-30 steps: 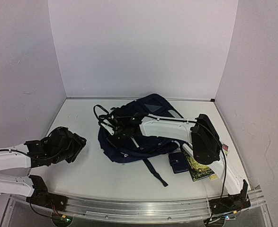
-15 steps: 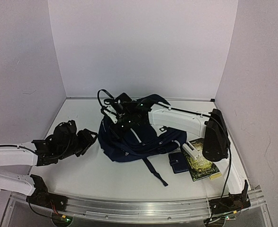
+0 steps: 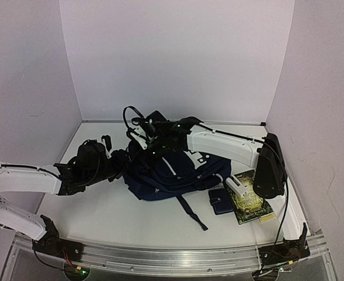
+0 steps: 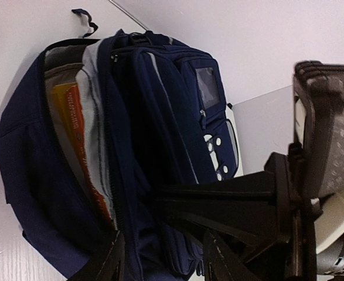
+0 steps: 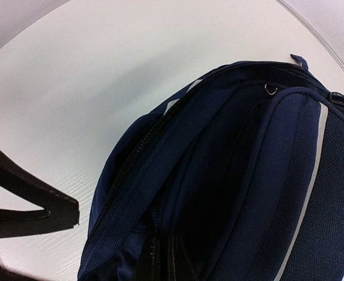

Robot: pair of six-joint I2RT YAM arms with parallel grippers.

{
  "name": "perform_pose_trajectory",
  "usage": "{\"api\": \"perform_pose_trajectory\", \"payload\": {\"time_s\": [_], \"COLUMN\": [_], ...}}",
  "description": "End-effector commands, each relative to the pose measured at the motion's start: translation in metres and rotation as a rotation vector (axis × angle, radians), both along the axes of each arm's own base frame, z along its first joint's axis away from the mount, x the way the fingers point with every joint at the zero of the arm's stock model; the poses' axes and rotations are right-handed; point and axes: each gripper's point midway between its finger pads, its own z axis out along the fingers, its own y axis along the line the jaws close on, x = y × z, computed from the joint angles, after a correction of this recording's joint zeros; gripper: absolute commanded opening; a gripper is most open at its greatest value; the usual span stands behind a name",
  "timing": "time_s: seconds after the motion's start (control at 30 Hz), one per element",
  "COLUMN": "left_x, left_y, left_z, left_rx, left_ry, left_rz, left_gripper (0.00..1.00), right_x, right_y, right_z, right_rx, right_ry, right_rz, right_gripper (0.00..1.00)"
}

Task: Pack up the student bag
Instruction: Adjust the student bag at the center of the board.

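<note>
One backpack, one wallet, one book

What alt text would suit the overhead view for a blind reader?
Two white robot arms meet at a navy backpack on a table: the right pincer pinches its top, and the left pincer is at its left edge. A small wallet and a book lie to its right.
</note>
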Motion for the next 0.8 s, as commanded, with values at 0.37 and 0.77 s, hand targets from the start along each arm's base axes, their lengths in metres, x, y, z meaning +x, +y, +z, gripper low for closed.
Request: {"api": "perform_pose_trajectory", "payload": {"time_s": [0.37,0.77], "left_x": [0.038,0.042], "left_y": [0.030,0.034], "left_z": [-0.029,0.016], "left_rx": [-0.038,-0.023], "left_ry": [0.095,-0.041], "left_rz": [0.126,0.116], "left_gripper": [0.53,0.58], "right_x": [-0.012,-0.018], "right_y": [-0.004,-0.005], "right_z": [0.066,0.038], "right_rx": [0.124,0.082], "right_ry": [-0.029,0.012], "right_rz": [0.034,0.055], "right_gripper": [0.00,0.00]}}
